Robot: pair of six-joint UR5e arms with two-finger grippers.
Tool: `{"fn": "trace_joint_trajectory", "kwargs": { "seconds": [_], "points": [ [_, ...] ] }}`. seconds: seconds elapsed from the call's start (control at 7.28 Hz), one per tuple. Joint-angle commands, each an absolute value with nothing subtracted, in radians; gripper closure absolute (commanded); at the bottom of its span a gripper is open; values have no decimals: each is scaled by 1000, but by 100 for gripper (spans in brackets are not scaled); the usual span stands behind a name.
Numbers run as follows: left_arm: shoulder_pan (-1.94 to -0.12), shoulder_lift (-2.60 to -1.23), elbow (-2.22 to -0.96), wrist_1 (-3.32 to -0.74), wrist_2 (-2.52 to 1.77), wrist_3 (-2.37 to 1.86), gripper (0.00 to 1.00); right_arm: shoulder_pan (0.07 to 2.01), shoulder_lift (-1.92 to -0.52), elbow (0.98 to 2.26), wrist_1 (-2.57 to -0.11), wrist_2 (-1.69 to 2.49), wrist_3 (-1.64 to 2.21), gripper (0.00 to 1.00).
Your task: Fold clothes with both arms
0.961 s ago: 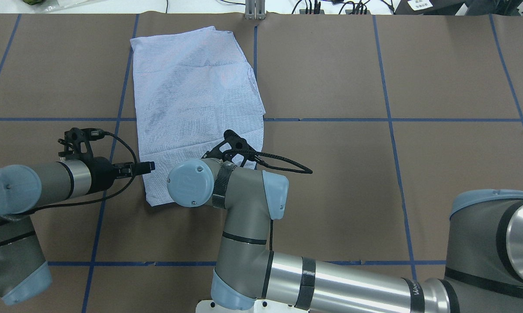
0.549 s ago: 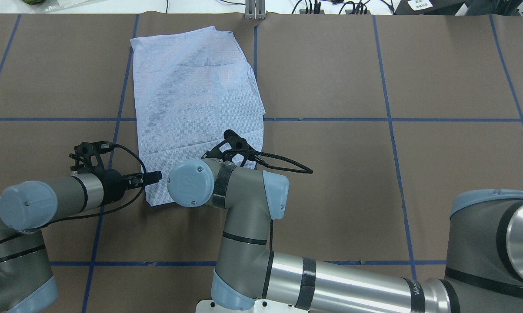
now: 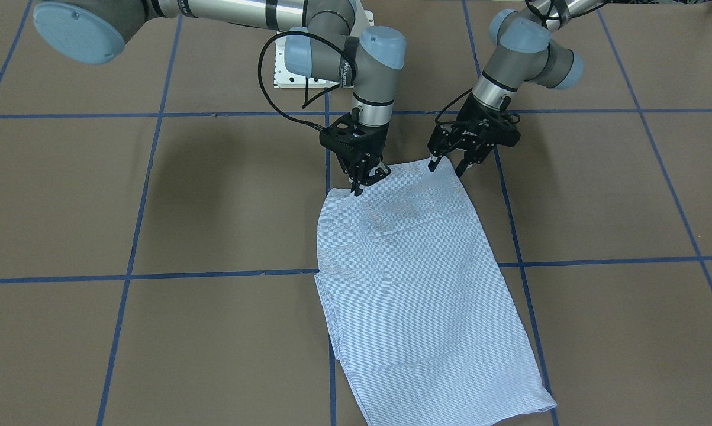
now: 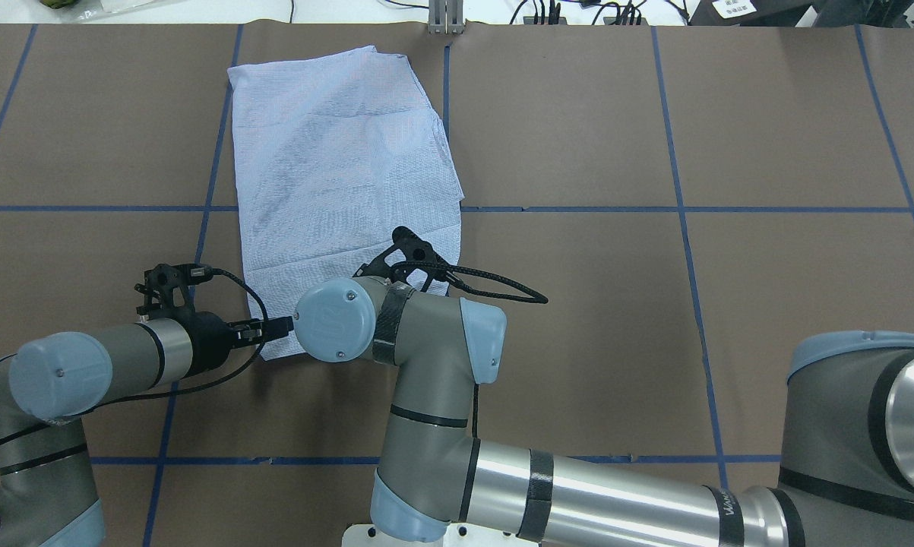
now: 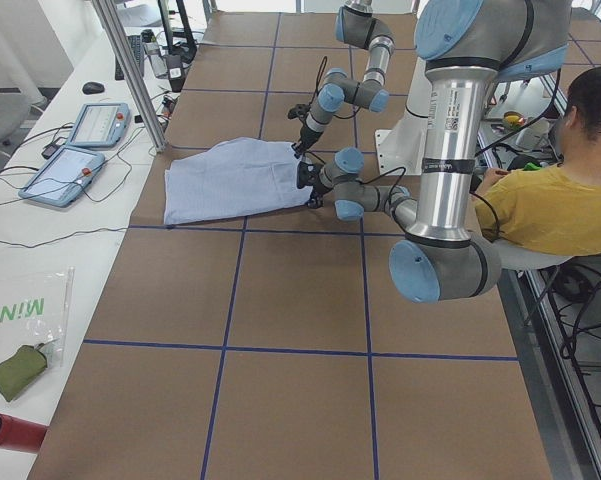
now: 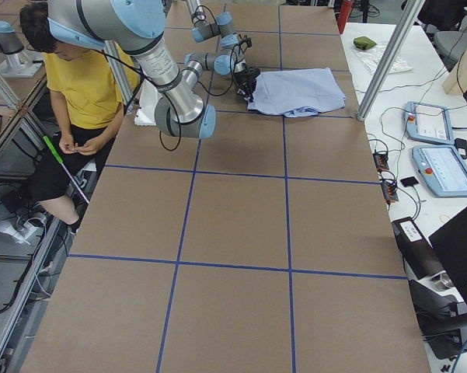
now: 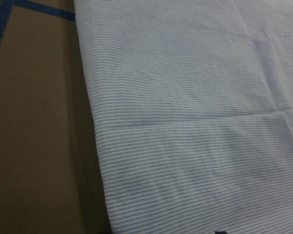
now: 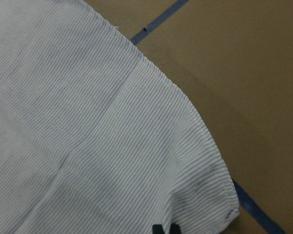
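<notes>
The left gripper [image 3: 447,167] is low over the table with its fingers spread wide. It sits at the corner of the shirt [image 3: 415,284] nearest the robot, on the robot's left side, and has no hold on the cloth. From overhead it reaches in sideways to that same corner.

The right gripper [image 3: 358,186] points straight down at the other near corner. Its fingers are drawn together and pinch the shirt's edge there. Its wrist camera shows two dark fingertips [image 8: 158,229] close together on the striped fabric.

The light blue striped shirt is folded into a long rectangle and lies flat on the brown table [image 4: 654,304], in the robot's left half. It runs away from the robot across a blue tape line [image 4: 730,209]. A person [image 5: 550,200] in a yellow top sits behind the robot.
</notes>
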State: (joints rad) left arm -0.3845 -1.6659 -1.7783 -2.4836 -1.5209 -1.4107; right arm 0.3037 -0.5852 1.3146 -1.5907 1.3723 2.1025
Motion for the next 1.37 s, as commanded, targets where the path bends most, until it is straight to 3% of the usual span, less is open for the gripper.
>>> {"fn": "trace_joint_trajectory", "kwargs": {
  "seconds": [0.0, 0.14, 0.27, 0.69, 0.82, 1.24],
  "points": [
    [-370, -1666, -1779, -2484, -1522, -1411, 26, 304, -588, 1315, -1591, 1365, 2103, 100],
    [-370, -1666, -1782, -2484, -1523, -1417, 70, 304, -588, 1315, -1591, 1364, 2102, 100],
    [-370, -1666, -1784, -2484, -1523, -1417, 100, 304, -588, 1315, -1589, 1365, 2102, 100],
    [-370, -1666, -1813, -2484, -1523, -1414, 100, 305, -597, 1328, -1588, 1364, 2095, 100],
    [-365, -1666, -1860, -2479, -1532, -1414, 100, 305, -656, 1418, -1591, 1365, 2092, 100],
    [-304, -1722, -2043, -2291, -1559, -1468, 100, 276, -935, 1842, -1671, 1368, 2072, 100]
  ]
}}
